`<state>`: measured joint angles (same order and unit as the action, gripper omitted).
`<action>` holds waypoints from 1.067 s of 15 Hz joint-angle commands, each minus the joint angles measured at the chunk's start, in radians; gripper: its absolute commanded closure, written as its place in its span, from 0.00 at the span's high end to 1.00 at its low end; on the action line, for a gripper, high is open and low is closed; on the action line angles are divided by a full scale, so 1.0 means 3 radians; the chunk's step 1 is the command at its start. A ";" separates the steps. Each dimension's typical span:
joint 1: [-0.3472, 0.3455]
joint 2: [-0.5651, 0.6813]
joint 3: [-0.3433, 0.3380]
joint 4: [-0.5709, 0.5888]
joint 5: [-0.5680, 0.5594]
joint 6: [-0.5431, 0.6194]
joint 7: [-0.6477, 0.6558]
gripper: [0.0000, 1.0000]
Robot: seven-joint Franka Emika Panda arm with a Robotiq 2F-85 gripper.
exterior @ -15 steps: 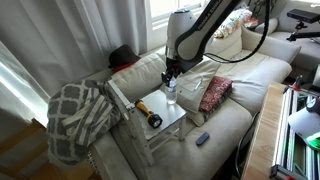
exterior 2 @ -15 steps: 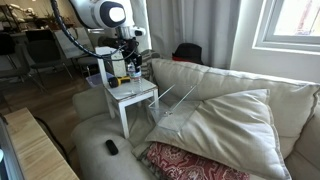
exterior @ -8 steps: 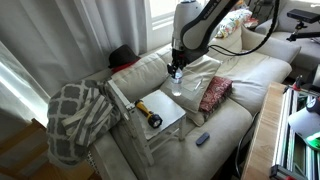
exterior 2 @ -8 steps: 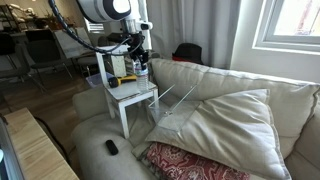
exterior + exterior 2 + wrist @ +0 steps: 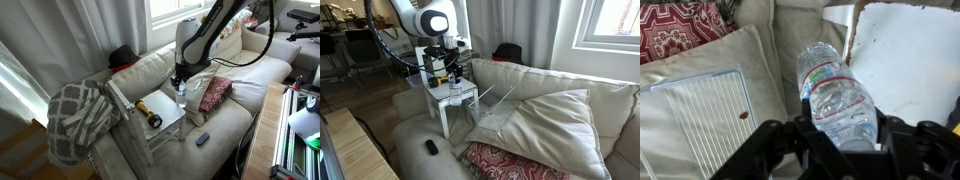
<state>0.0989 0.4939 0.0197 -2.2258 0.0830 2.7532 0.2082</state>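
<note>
My gripper (image 5: 840,142) is shut on a clear plastic water bottle (image 5: 835,92) with a red, green and blue label. It holds the bottle by the neck end, so the cap is hidden. In both exterior views the gripper (image 5: 180,77) (image 5: 454,78) holds the bottle (image 5: 181,93) (image 5: 455,92) upright, low over the edge of a small white chair (image 5: 165,120) (image 5: 463,100) that stands on the beige sofa (image 5: 235,105). In the wrist view the bottle's base lies over the chair's edge (image 5: 905,60). I cannot tell whether it touches the chair.
A yellow and black tool (image 5: 149,114) lies on the chair. A red patterned pillow (image 5: 214,93) (image 5: 680,25) and a clear ribbed panel (image 5: 705,110) lie on the sofa beside it. A dark remote (image 5: 202,139) sits on the sofa's seat. A patterned blanket (image 5: 78,115) hangs over the armrest.
The gripper lifted the bottle from the middle of the chair, carried it toward the chair's pillow-side edge, and has come down lower there.
</note>
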 commanded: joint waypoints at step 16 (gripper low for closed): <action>-0.0249 0.0437 0.0206 0.0004 0.0181 0.0551 -0.0211 0.27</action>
<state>0.0098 0.6388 0.0889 -2.2175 0.1360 2.9251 0.1588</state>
